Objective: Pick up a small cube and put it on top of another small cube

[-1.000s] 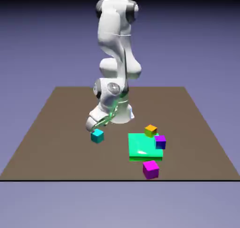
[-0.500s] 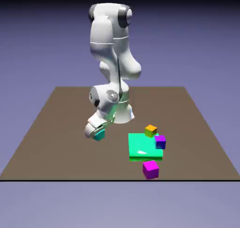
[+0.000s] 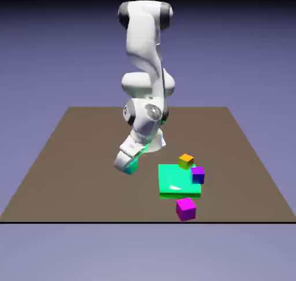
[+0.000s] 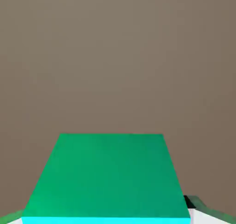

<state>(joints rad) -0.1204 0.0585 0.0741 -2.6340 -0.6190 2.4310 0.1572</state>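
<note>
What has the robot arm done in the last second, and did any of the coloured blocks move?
The gripper came down onto the small cyan cube, closed on it, and has carried it a little toward the exterior view's right, nearer the green slab. The orange cube, purple cube, magenta cube and slab stayed put.

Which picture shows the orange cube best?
The exterior view. The orange cube sits in plain sight there, at the far corner of the green slab, near the purple cube. The hand view shows none of it, only a big green face and brown table.
</note>
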